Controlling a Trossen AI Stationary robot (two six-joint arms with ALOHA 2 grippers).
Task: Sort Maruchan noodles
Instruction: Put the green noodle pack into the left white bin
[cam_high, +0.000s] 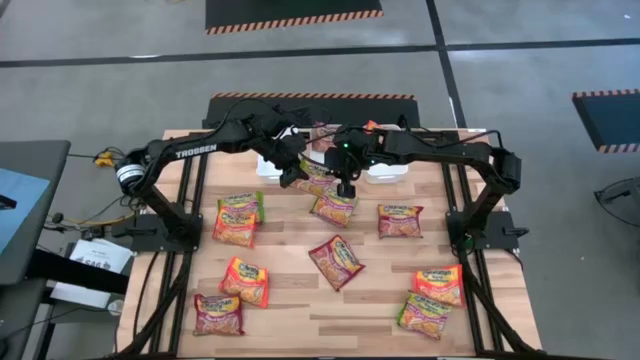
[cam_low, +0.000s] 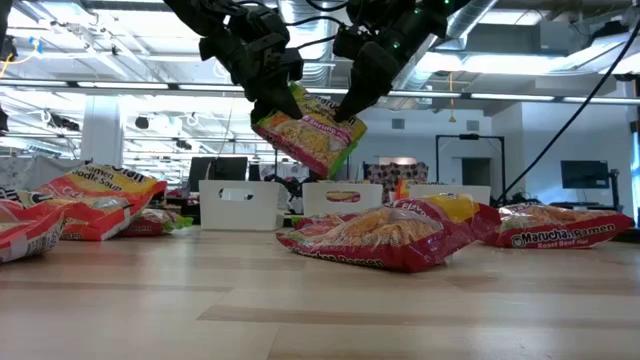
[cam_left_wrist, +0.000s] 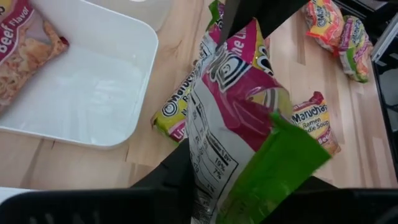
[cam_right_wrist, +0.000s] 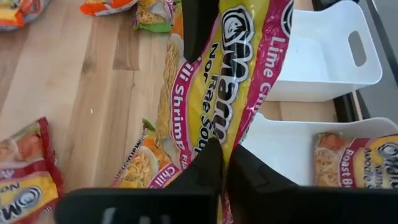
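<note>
Pinching one noodle packet (cam_low: 305, 130) aloft near the white bins (cam_high: 385, 172) with both my left gripper (cam_low: 268, 98) and right gripper (cam_low: 350, 108), I risk tearing it if either arm pulls away.

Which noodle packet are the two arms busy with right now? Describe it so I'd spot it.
Look at the far middle of the wooden table, just in front of the white bins. There the left gripper and right gripper both pinch one lime chili shrimp packet, the only packet in the air.

Twelve noodle packets (cam_high: 337, 262) visible from above, three white bins (cam_low: 238, 204), two arms
</note>
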